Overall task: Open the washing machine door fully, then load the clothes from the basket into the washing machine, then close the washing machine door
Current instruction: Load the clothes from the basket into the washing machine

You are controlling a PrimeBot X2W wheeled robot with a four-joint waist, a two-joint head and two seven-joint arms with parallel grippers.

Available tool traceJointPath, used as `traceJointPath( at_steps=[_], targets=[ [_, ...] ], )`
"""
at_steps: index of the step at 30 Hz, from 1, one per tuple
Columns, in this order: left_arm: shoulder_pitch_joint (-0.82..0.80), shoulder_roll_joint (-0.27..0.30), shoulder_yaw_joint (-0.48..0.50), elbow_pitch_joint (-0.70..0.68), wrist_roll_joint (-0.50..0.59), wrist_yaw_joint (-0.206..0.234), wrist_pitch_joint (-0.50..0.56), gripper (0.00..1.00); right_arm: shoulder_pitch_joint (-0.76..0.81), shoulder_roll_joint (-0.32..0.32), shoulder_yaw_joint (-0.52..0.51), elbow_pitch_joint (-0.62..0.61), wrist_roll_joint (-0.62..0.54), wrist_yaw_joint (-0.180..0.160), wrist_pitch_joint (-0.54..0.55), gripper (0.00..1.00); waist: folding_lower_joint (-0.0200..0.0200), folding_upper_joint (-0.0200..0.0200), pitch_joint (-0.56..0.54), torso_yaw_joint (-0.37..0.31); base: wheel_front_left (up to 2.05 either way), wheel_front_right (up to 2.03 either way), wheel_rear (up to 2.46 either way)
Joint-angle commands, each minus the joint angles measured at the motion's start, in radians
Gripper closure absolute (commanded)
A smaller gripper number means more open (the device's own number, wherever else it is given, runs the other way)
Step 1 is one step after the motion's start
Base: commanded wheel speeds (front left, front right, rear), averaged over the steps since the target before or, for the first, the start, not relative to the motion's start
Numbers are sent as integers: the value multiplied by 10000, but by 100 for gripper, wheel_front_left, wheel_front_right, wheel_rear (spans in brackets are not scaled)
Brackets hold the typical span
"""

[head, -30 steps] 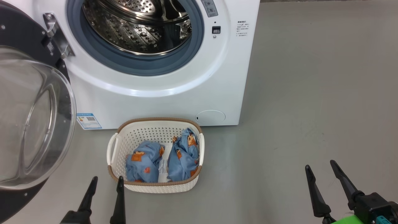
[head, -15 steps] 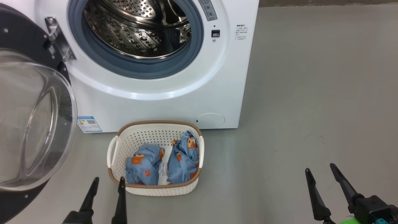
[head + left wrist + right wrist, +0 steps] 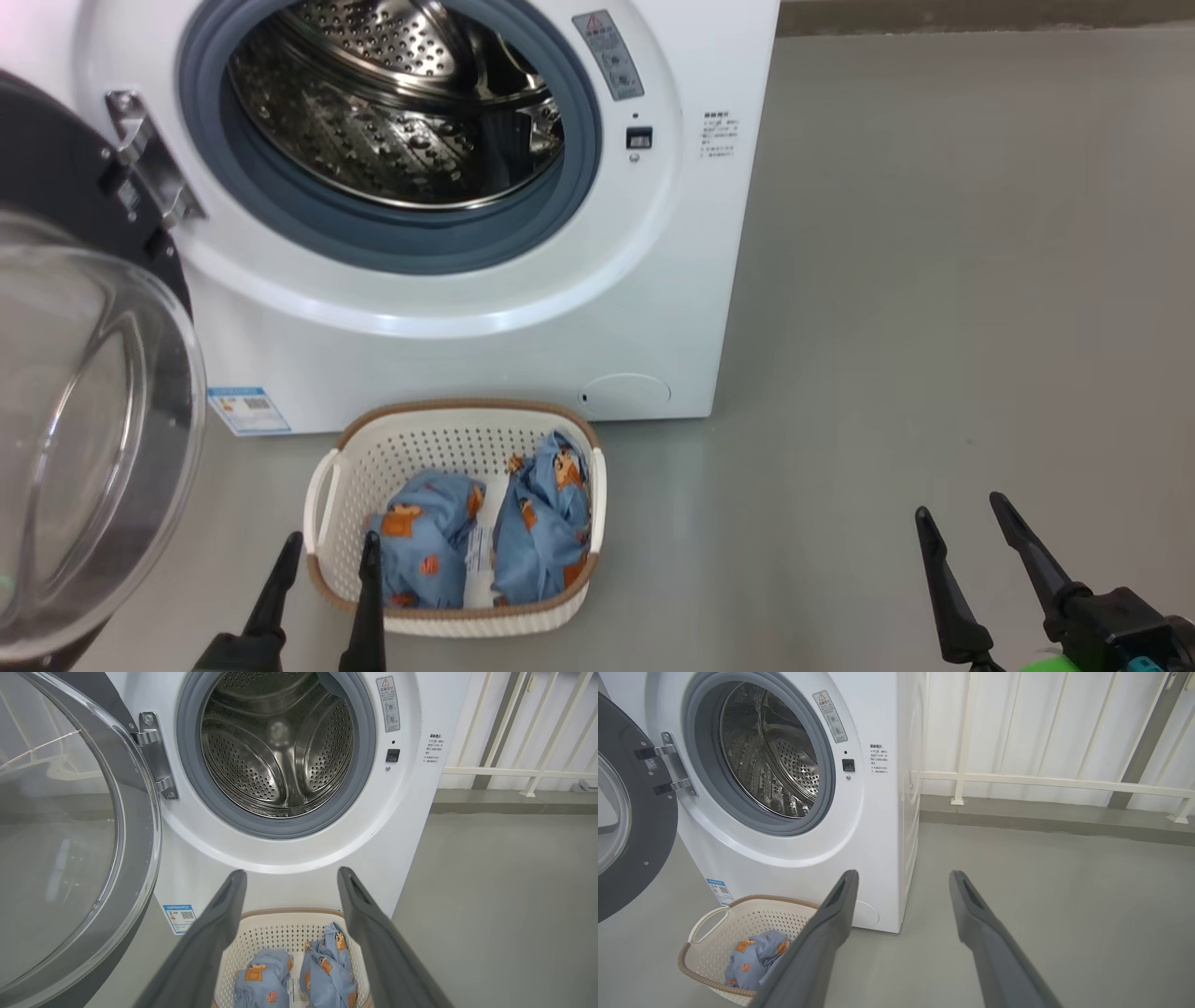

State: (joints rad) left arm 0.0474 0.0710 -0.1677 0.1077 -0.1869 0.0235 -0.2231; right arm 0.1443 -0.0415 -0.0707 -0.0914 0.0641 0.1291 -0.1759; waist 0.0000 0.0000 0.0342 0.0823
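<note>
Standing open, the washing machine door (image 3: pixel 84 392) is cropped leftward; both jaws gape.

The washing machine (image 3: pixel 416 821) is big and white, and its round door (image 3: pixel 70 835) hangs wide open on the left, so the shiny metal drum (image 3: pixel 275 751) with all its little holes shows inside the grey ring (image 3: pixel 187 770). The left gripper (image 3: pixel 292 873) pokes up from the bottom with its two dark fingers (image 3: pixel 205 942) spread far apart. Between the fingers, lower down, the basket (image 3: pixel 280 928) sits on the grey floor (image 3: pixel 504 896) right in front of the machine, with two blue clothes (image 3: pixel 261 982) bundles lying side by side in it and a white paper (image 3: pixel 294 991) between them
</note>
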Motion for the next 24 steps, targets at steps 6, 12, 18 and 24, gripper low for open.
traceJointPath(
  at_steps=[6, 12, 18, 24],
  targets=[
    [-359, 206, 215, -225, -32, 145, -150, 0, -146, -87, 308, -298, 77, 16, 42, 0, 0, 0, -38, 14, 121, -121, 0],
    [-361, 242, 174, -270, -38, 198, -160, 0, -155, -87, 338, -297, 109, 16, 40, 0, 0, 0, -15, 28, 39, -39, 0],
    [-366, 290, 131, -304, -51, 235, -163, 0, -215, -87, 346, -202, 126, 16, -11, 0, 0, 0, 12, 21, 0, 0, 0],
    [-366, 313, 89, -314, -78, 284, -152, 0, -255, -87, 358, -148, 127, 16, -43, 0, 0, 0, 26, 6, 0, 0, 0]
  ],
)
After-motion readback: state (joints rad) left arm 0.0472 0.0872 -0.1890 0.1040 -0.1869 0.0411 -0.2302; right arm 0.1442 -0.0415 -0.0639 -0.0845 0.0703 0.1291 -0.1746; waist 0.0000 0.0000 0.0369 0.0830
